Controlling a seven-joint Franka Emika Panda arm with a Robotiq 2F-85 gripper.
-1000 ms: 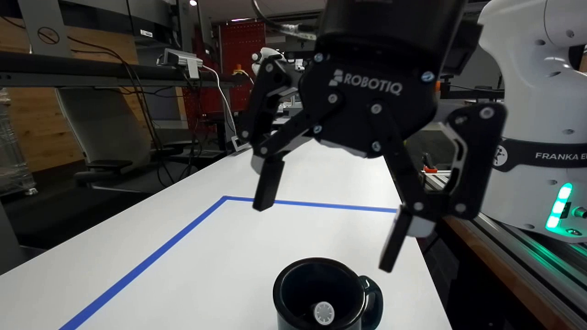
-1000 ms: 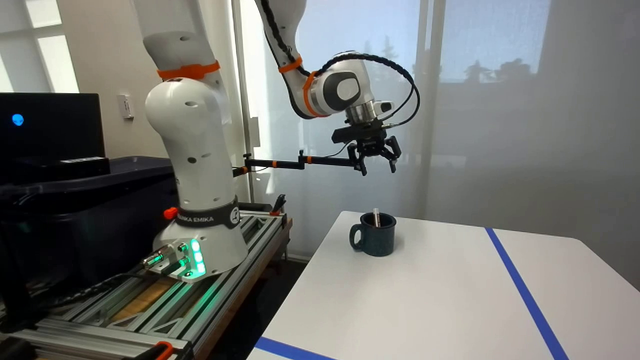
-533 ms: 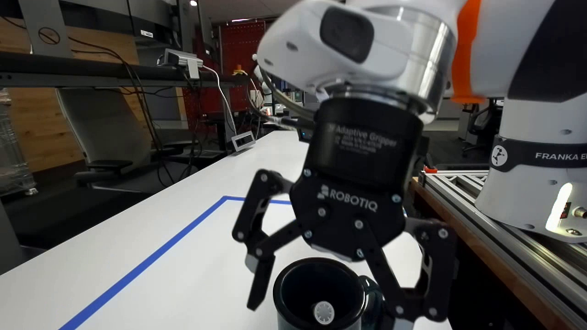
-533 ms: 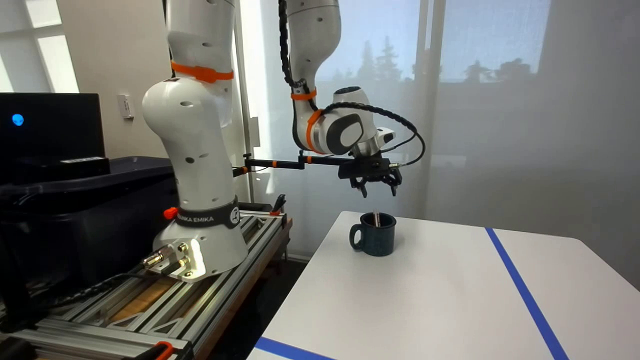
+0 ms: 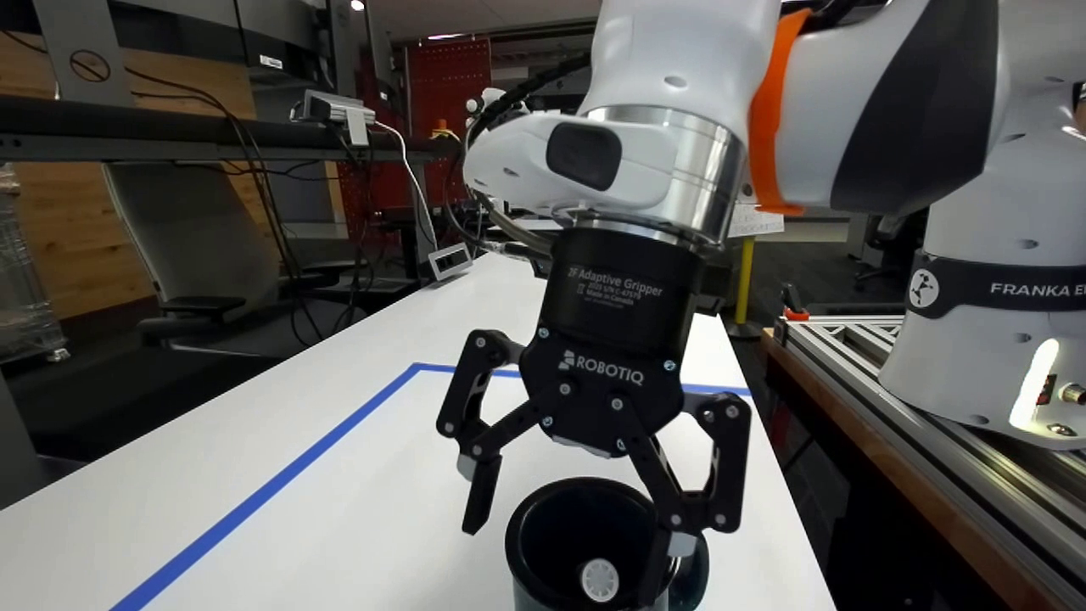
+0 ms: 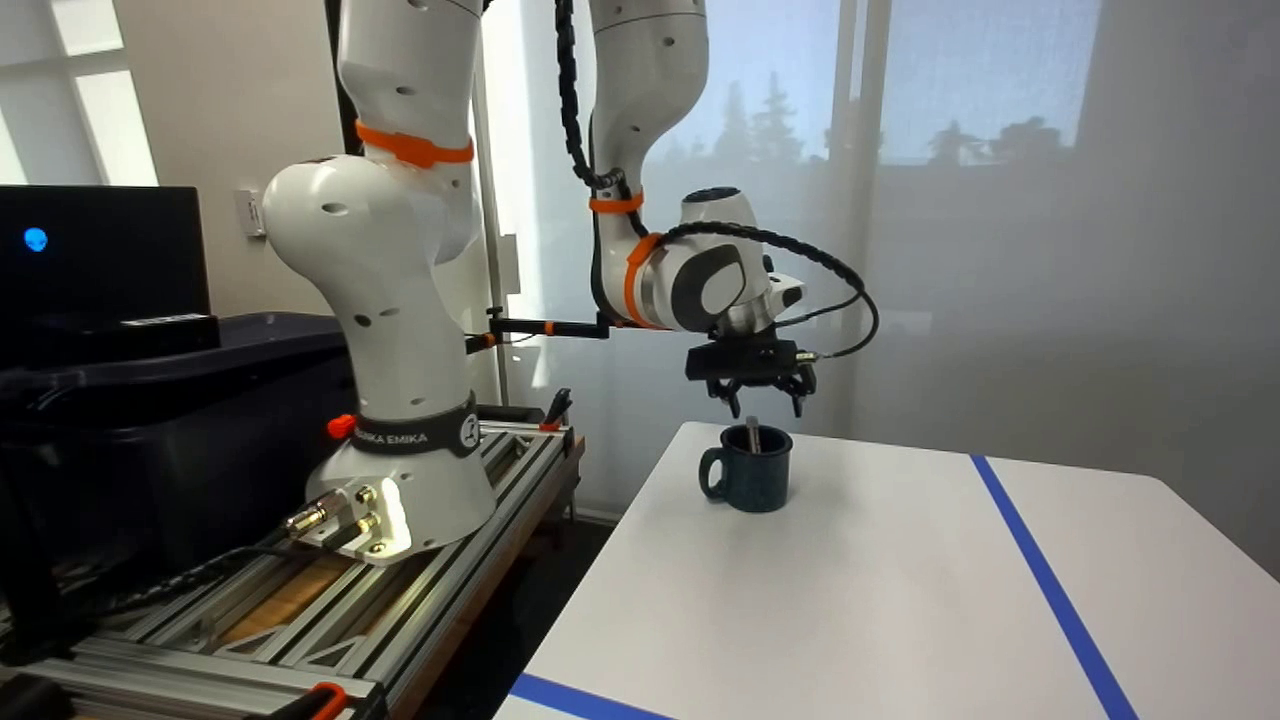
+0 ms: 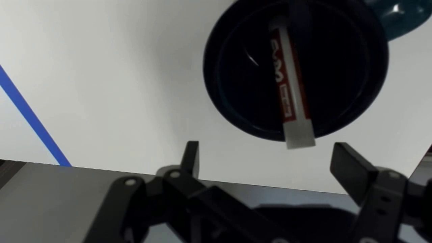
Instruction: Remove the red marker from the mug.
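In an exterior view, left to right: robot base (image 6: 430, 510) is standing on a metal frame (image 6: 200, 681); dark mug (image 6: 757, 487) is sitting upright on the table (image 6: 900, 570); red marker (image 6: 754, 437) is leaning inside it, end poking above the rim; gripper (image 6: 767, 409) is hovering above, jaws gaping wide; blue tape (image 6: 1050, 587) is crossing the table

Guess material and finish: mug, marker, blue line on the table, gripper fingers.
Mug: glossy, bright highlight on its handle; glazed ceramic or enamelled metal, can't tell.
Marker: probably plastic, smooth straight barrel with red print and a pale end.
Blue line: likely matte tape, flat and even-edged; paint possible.
Fingers: dark, matte, no bright highlights; perhaps rubber or plastic.
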